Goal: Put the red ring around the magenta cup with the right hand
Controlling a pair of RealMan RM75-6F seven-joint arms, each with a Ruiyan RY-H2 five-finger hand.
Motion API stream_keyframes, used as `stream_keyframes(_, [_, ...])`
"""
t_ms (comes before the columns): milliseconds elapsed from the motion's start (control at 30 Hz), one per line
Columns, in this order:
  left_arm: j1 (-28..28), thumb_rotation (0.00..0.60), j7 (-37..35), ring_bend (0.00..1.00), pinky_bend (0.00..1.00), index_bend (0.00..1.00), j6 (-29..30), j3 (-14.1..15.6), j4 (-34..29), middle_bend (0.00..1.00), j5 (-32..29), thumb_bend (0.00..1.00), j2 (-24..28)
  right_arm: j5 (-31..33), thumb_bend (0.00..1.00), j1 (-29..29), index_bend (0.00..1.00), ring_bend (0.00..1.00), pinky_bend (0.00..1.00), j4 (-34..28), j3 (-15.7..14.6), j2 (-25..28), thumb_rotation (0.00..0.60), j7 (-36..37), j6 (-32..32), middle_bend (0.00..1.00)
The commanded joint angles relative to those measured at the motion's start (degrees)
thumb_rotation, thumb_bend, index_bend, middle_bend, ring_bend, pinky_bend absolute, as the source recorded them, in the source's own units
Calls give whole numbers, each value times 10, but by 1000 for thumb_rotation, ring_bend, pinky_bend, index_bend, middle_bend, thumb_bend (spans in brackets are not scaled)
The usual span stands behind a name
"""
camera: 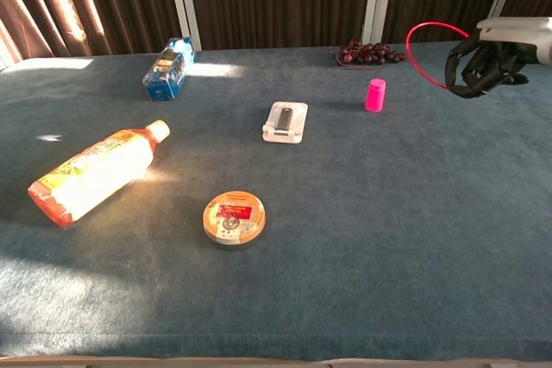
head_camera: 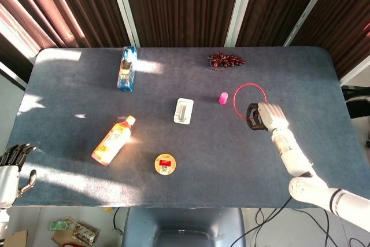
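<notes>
A small magenta cup stands upright on the blue table, right of centre. My right hand grips a thin red ring and holds it in the air, just right of the cup. The ring's far edge reaches towards the cup but stays apart from it. At the lower left corner of the head view my left hand hangs beside the table's edge with its fingers apart and nothing in it.
A bunch of dark grapes lies at the back behind the cup. A white box, a round tin, an orange drink bottle on its side and a blue carton lie to the left.
</notes>
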Motion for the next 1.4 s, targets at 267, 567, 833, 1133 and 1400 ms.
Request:
stream_keyframes(267, [4,600,-9,106,260,220,4,7,-7,145,11,463,8,116,723,94,795,940,1000,151,22,-83,600,-10,-107,917])
stream_keyframes(567, [6,600,-20,106,260,224,7,14,-8,146,26,464,14,118,722,135,795,940,1000,219,14,-139,600,0,-144,917])
stream_keyframes(833, [5,600,-22,106,260,226,2,15,-9,146,25,464,17,116,722,167,795,940,1000,291,7,-186,600,8,-176,917])
stream_keyframes(1133, [8,600,-27,106,260,227,5,16,-11,146,25,464,20,104,722,187,795,940,1000,346,4,-221,600,22,-197,917])
stream_keyframes(1400, [9,600,-28,107,260,227,7,17,-12,146,28,464,22,90,722,191,791,940,1000,372,2,-237,600,31,-201,917])
